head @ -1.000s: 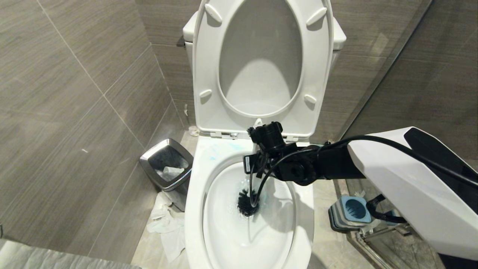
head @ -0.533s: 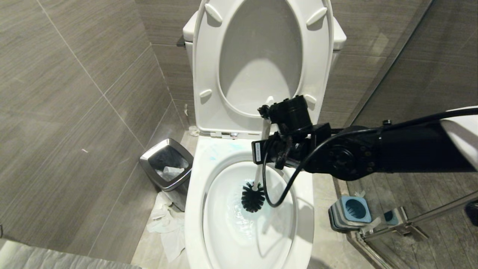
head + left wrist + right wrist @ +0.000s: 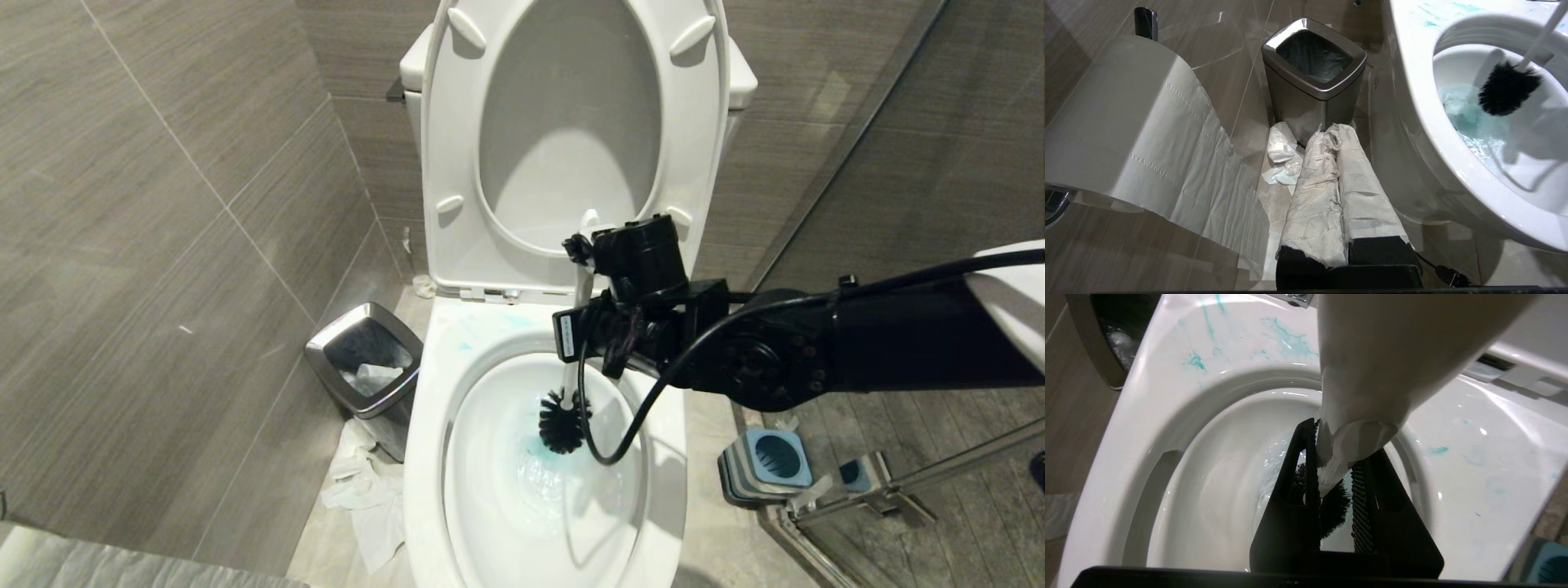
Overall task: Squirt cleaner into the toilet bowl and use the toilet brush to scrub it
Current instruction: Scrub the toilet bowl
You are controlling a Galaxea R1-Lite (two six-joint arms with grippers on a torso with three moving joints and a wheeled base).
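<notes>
The right gripper (image 3: 589, 339) stays clamped on the toilet brush (image 3: 566, 418) handle. It has risen since a second ago, lifting the black bristle head out of the blue-tinted cleaner (image 3: 535, 469) toward the toilet bowl's (image 3: 424, 457) back wall. The left gripper (image 3: 1337, 192), paper-wrapped, hangs closed near the steel bin (image 3: 1312, 77).
</notes>
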